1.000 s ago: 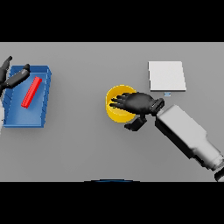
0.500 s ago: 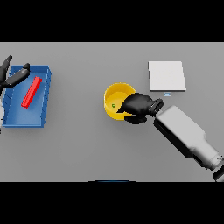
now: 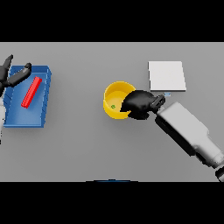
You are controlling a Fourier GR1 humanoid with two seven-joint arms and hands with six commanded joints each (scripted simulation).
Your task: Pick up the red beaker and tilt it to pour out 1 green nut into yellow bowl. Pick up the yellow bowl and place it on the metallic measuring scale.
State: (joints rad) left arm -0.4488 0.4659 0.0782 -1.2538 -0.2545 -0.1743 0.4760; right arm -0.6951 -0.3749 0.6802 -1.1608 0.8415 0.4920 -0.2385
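**Right hand clamped on yellow bowl rim, green nut inside**

Yellow bowl (image 3: 117,101) sits on the grey table (image 3: 87,144), about mid-scene, slightly right of centre. Small green nut (image 3: 113,106) lies on the bowl floor, toward its left side. Right hand (image 3: 139,104) is at the bowl's right edge, fingers curled over the rim, gripping it; the hand covers the bowl's right portion. Whether the bowl is lifted off the table or resting on it, cannot tell. White and grey right forearm (image 3: 188,133) runs from the hand down to the lower right.

Metallic measuring scale (image 3: 166,76) is a flat pale square on the table, up and to the right of the bowl, near it but not touching. A small light tab (image 3: 167,93) shows at the scale's lower edge, just above the right wrist. Nothing on the scale plate.

Blue tray (image 3: 43,105) lies at far left, well apart from the bowl. Red beaker (image 3: 31,92) lies inside the tray on its side, slanted, upper end pointing toward the right. Left hand (image 3: 13,76) shows at the left edge, over the tray's upper-left corner, fingers spread and mostly straight, holding nothing. It is near the red beaker's upper end but not touching it.
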